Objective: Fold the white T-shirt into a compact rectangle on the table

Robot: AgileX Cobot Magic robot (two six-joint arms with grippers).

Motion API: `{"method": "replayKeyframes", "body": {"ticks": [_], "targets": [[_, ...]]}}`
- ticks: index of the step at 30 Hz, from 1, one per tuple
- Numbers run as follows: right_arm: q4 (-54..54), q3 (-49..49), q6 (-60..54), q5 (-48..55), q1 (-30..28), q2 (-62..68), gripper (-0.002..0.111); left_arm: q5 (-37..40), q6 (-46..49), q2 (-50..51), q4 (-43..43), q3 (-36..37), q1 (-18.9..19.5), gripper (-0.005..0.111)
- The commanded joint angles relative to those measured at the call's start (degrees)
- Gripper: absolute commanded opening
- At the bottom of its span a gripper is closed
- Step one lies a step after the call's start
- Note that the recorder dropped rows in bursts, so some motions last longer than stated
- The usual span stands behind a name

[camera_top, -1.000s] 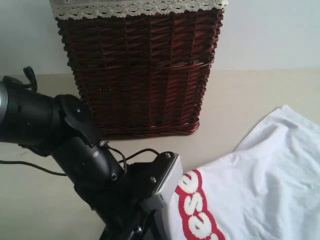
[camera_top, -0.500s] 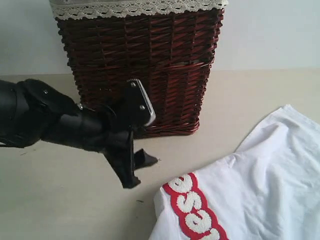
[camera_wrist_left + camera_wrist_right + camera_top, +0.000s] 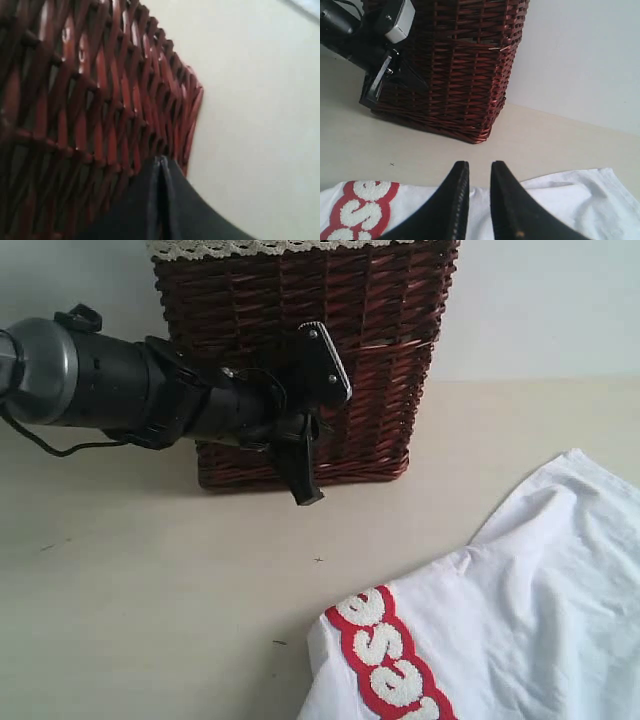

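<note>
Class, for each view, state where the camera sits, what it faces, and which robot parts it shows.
Exterior: off the arms, low over the table, facing the wicker basket and wall; shows the left arm, jaws shut.
Left wrist: on that arm, close against the basket weave; own shut jaws.
Right wrist: over the white T-shirt, facing the basket; own jaws, parted.
Shared: exterior and right wrist both show basket, shirt lettering, left arm.
</note>
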Motion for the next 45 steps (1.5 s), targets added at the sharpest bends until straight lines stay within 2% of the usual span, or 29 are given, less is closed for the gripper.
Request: {"method": "replayKeyframes", "body": {"ticks": [1, 4, 7, 14, 17, 20, 23, 26, 28, 31, 34, 40, 42, 45], "targets": [[-0.23, 0.27, -0.06, -0.08, 0.09, -0.38, 0.017, -10.69, -0.29, 1.65, -0.68, -1.91, 2.93, 0.000], [-0.23, 0.27, -0.06, -0.08, 0.09, -0.38, 0.017, -9.66, -1.25, 1.55, -1.03, -2.33, 4.98, 0.000], [-0.23, 0.27, -0.06, -0.08, 0.09, -0.38, 0.017, -4.65, -2.91, 0.32, -2.72, -2.33, 6.05, 0.000], [-0.23, 0.27, -0.16, -0.08, 0.09, -0.38, 0.017, 4.77, -7.84, -4.73, -3.89, -1.90, 6.15, 0.000], [-0.23, 0.27, -0.16, -0.08, 0.09, -0.38, 0.017, 5.02, -12.11, -7.84, -3.89, 0.49, 6.15, 0.000], [-0.23, 0.27, -0.05, -0.08, 0.09, -0.38, 0.017, 7.03, -16.28, -12.94, -3.78, 5.93, 6.45, 0.000], [-0.23, 0.27, -0.05, -0.08, 0.09, -0.38, 0.017, 20.08, -20.67, -18.46, -1.93, 13.65, 8.38, 0.000], [-0.23, 0.27, -0.05, -0.08, 0.09, -0.38, 0.017, 39.46, -26.05, -21.33, 0.65, 21.33, 10.95, 0.000], [-0.23, 0.27, -0.05, -0.08, 0.09, -0.38, 0.017, 51.60, -26.35, -21.34, 2.64, 25.87, 11.93, 0.000], [-0.23, 0.27, -0.05, -0.08, 0.09, -0.38, 0.017, 55.91, -26.35, -20.63, 3.87, 31.16, 11.97, 0.001], [-0.23, 0.27, -0.05, -0.08, 0.09, -0.38, 0.017, 54.54, -26.35, -19.64, 3.47, 34.10, 11.97, 0.014], [-0.23, 0.27, -0.05, -0.08, 0.09, -0.38, 0.017, 53.67, -25.64, -17.75, -3.88, 35.58, 11.03, 0.061], [-0.23, 0.27, -0.05, -0.08, 0.09, -0.38, 0.017, 52.26, -25.50, -17.33, -6.42, 35.58, 10.00, 0.065], [-0.23, 0.27, -0.05, -0.08, 0.09, -0.38, 0.017, 50.18, -24.41, -16.73, -6.10, 35.58, 7.96, 0.063]]}}
